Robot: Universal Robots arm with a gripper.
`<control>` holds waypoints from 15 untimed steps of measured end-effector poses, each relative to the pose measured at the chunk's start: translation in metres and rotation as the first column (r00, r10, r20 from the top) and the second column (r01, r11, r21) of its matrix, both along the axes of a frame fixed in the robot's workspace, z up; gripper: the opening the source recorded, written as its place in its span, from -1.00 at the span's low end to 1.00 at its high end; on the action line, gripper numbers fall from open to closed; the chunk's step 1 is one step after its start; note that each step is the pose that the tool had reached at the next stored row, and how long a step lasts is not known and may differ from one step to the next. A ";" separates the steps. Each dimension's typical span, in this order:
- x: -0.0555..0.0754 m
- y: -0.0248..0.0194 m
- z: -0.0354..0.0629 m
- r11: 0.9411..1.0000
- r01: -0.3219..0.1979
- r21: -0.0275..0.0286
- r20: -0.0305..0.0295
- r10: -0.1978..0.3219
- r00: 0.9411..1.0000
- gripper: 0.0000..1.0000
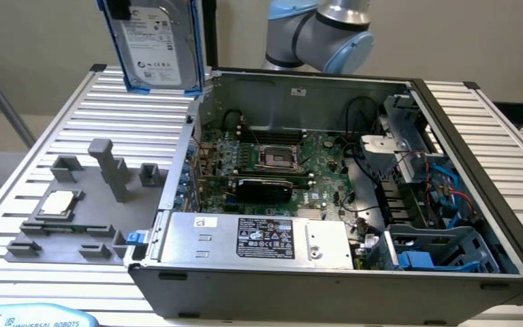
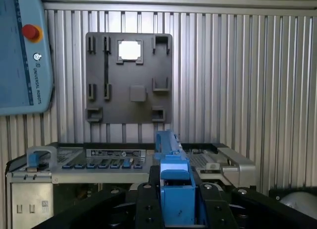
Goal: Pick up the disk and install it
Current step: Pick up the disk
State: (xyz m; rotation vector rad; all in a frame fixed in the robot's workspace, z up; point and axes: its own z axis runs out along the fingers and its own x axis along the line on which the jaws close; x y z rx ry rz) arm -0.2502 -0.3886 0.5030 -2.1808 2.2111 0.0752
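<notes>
The gripper [image 2: 176, 201] is clamped on the blue edge of the disk [image 1: 157, 44], which hangs upright in the air over the table's [image 1: 107, 102] far side, just beside the open case [image 1: 307, 92]. Carrying it well, I judge, means holding it square and clear of the case wall. The blue-grey bay [image 1: 443, 248] looks the likely seat, in plain view with cables behind it.

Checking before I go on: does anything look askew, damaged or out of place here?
Nothing stands out. The disk hangs on edge, clamped in the tool, raised off the table by the open computer case. The processor chip sits flat in its pocket on the grey fixture plate.
</notes>
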 end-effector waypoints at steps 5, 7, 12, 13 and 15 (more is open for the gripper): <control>0.023 -0.0077 0.0010 1.000 0.000 0.007 0.000 0.000 1.000 -0.35; 0.032 -0.0107 0.0013 1.000 0.000 0.010 0.000 0.000 1.000 -0.35; 0.055 -0.0187 0.0016 1.000 0.000 0.015 0.000 0.000 1.000 -0.35; 0.059 -0.0203 0.0016 1.000 0.000 0.016 0.000 0.000 1.000 -0.35; 0.068 -0.0235 0.0016 1.000 0.000 0.017 0.000 0.000 1.000 -0.35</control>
